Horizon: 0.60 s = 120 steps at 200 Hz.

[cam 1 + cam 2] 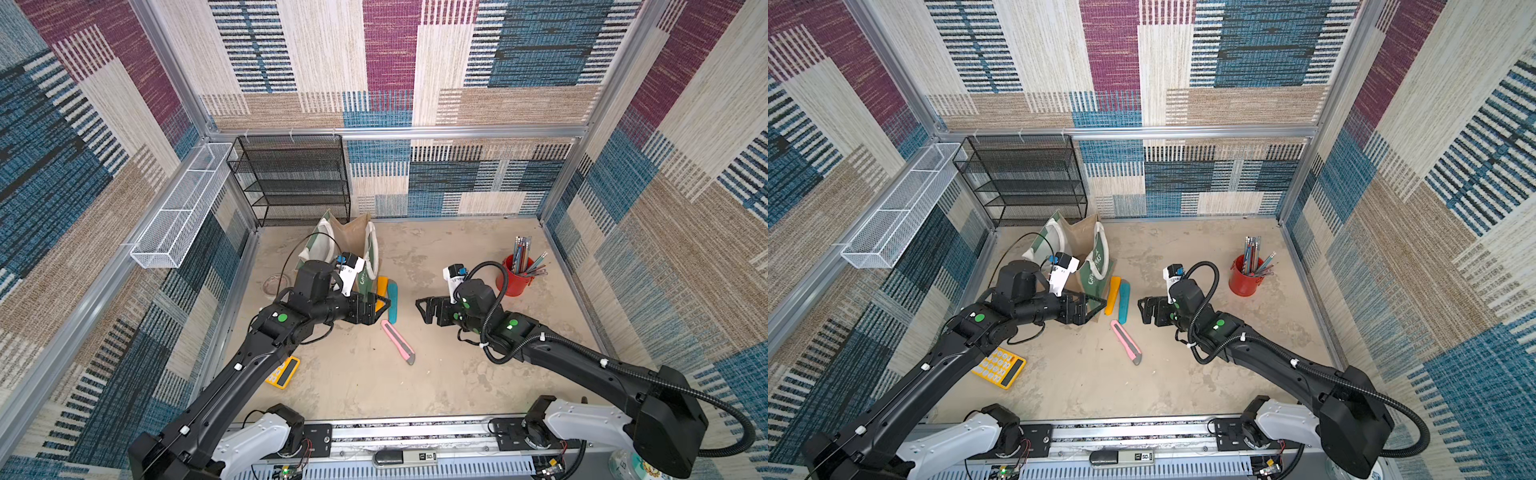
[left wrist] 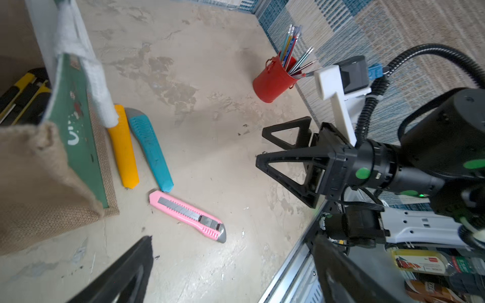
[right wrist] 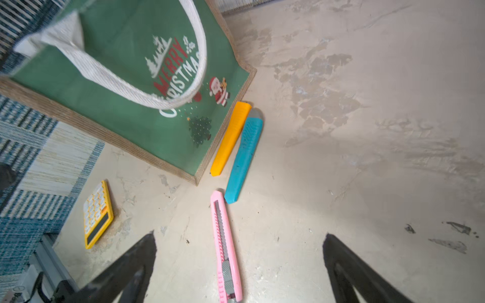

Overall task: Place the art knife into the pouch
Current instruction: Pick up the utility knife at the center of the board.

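Both top views look steeply down over the whole counter [image 1: 457,382]; both wrist views sit low, close, sharing the pink knife [image 2: 187,216].

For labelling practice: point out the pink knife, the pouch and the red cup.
pink knife [image 3: 224,246], right wrist view, mid body
pouch [image 3: 118,123], right wrist view, green panel
red cup [image 2: 273,84], left wrist view, side wall

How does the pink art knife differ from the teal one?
The pink knife is slimmer, the teal knife chunkier. The pink knife shows a metal blade track and slider; the teal knife shows a ribbed plastic back. The teal knife lies beside the orange knife by the pouch; the pink knife lies farther out. Both lie flat on the table, grey-tipped.
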{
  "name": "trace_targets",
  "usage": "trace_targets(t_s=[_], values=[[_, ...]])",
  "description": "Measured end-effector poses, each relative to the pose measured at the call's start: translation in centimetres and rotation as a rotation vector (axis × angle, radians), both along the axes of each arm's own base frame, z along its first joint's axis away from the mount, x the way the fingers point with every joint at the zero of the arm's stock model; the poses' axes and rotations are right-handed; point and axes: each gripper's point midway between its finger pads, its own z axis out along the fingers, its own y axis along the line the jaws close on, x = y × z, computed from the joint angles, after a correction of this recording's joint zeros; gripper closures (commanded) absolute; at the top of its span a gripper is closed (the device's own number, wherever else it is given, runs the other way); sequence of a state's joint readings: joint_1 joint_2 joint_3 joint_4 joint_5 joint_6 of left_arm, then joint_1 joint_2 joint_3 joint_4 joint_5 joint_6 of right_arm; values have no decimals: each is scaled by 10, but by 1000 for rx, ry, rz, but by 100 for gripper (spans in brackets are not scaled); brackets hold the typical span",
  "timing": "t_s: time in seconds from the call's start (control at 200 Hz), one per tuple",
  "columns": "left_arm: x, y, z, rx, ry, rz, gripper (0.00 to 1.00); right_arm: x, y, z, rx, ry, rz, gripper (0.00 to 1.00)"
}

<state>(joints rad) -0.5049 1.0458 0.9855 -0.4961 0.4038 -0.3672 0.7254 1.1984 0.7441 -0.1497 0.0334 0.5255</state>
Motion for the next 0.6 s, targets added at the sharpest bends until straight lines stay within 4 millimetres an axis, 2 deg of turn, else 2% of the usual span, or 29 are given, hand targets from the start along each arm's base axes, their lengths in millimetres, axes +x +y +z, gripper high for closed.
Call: trace_targets(t_s=[0.115,0.27,0.325,0.441,0.556,0.601], values=[[-3,-1,-21,22,31,13,5,-4,3,-30,-35,52,32,14],[-6,-1,-44,38,66,18,9,-12,12,-65,-49,134,84,31],[-6,-1,-48,34,65,17,9,-16,15,-73,-41,157,101,36],[-10,0,-54,23,66,21,10,-24,22,-87,-29,198,132,39],[-9,0,-49,4,36,24,11,-29,31,-97,-29,226,159,41],[-8,-1,-45,-7,23,26,11,-32,35,-102,-36,239,170,44]])
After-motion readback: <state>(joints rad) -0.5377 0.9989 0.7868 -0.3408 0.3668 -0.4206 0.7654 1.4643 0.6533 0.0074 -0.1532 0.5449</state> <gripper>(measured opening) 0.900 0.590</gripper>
